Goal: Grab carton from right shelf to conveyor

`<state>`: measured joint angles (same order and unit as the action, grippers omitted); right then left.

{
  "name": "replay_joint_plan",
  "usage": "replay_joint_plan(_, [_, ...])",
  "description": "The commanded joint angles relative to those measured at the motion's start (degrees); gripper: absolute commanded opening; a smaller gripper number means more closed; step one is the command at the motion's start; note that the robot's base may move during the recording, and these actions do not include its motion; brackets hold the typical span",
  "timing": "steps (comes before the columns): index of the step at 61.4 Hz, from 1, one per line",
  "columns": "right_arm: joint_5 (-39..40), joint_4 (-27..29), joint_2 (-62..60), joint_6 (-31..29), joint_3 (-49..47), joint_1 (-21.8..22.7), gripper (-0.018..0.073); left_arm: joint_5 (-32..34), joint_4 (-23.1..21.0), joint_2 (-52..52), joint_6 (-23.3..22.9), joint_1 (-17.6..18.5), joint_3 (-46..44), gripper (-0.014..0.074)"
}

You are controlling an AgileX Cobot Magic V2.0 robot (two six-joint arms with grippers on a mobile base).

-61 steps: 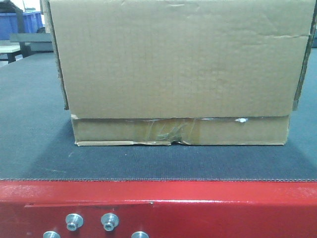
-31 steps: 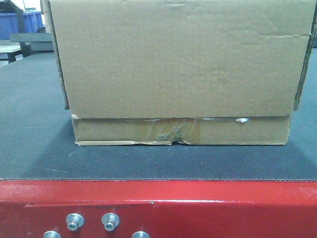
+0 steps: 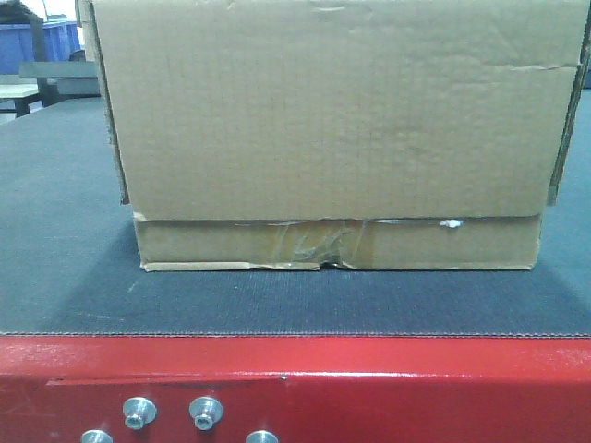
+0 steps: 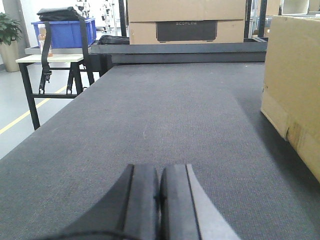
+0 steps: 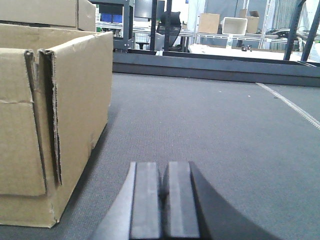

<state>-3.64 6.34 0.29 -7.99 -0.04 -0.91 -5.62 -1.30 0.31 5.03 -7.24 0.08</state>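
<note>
The brown carton (image 3: 332, 120) rests on the dark grey conveyor belt (image 3: 65, 277), just behind the red frame edge (image 3: 369, 378) with silver bolts. Crinkled clear tape (image 3: 319, 242) runs along its lower seam. My left gripper (image 4: 159, 172) is shut and empty, low over the belt (image 4: 165, 115), with the carton (image 4: 295, 90) to its right. My right gripper (image 5: 164, 170) is shut and empty, low over the belt (image 5: 225, 130), with the carton (image 5: 55, 115) to its left. Neither gripper touches the carton. The right shelf is out of view.
A blue plastic bin (image 4: 65, 32) stands behind a white table beyond the belt's far left. Other cartons (image 4: 185, 20) sit behind the belt's far end. A potted plant (image 4: 9, 35) stands at the far left. Racks and boxes (image 5: 220, 22) stand in the background.
</note>
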Motion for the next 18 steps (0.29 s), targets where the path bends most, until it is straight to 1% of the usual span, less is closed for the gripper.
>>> replay_joint_plan(1, [1.46, -0.02, -0.29, -0.43, 0.04, 0.30, -0.0064, 1.03, -0.45, -0.31, 0.43, -0.09, -0.08, 0.0015])
replay_joint_plan(18, [1.46, -0.02, -0.29, -0.43, 0.04, 0.30, -0.0064, 1.03, -0.45, -0.31, 0.43, -0.09, -0.08, 0.0015])
